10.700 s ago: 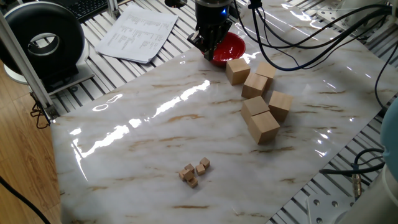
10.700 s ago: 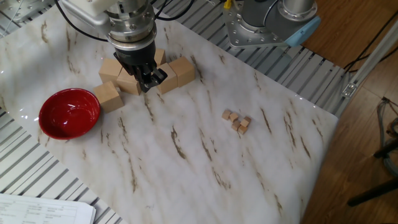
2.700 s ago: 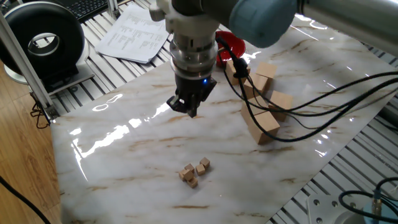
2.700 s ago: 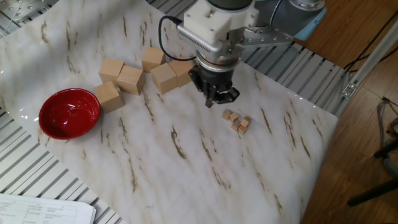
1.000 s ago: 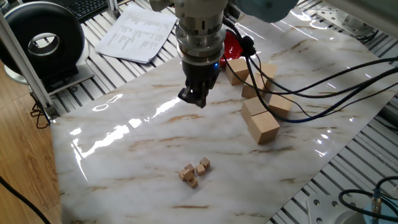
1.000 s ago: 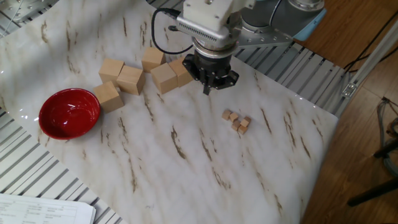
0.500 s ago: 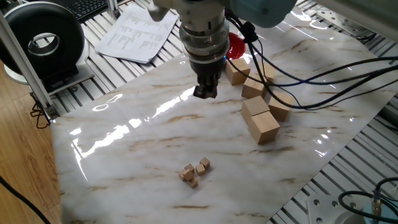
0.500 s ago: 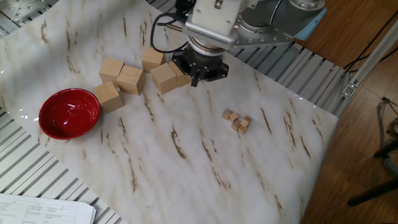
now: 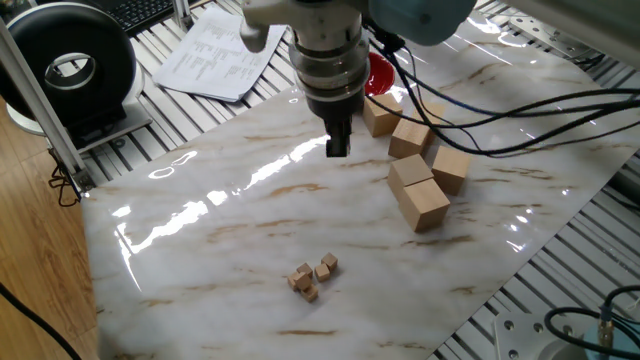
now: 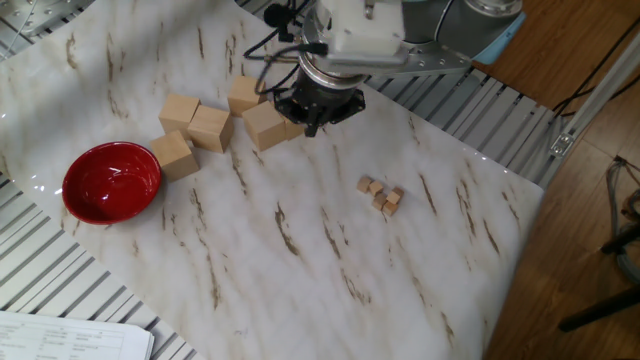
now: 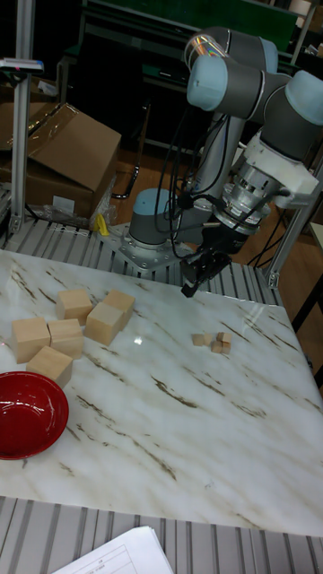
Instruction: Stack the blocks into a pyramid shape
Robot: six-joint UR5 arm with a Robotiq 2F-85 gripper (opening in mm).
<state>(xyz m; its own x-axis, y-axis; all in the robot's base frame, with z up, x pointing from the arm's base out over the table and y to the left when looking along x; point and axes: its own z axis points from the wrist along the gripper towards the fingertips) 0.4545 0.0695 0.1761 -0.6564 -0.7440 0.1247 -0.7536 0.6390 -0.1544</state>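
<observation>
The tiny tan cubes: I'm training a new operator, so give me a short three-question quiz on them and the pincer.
1. True or false: the pincer holds one of the tiny tan cubes.
2. The red bowl lies nearest to: A) the tiny cubes, B) the large wooden blocks, C) the pincer.
3. Fill in: the tiny cubes lie in a loose cluster on the ____ tabletop.

Key: 1 false, it hangs away from them. 2 B. 3 marble.

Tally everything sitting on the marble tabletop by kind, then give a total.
Tiny tan cubes: 5
Large wooden blocks: 6
Red bowl: 1
Total: 12
</observation>
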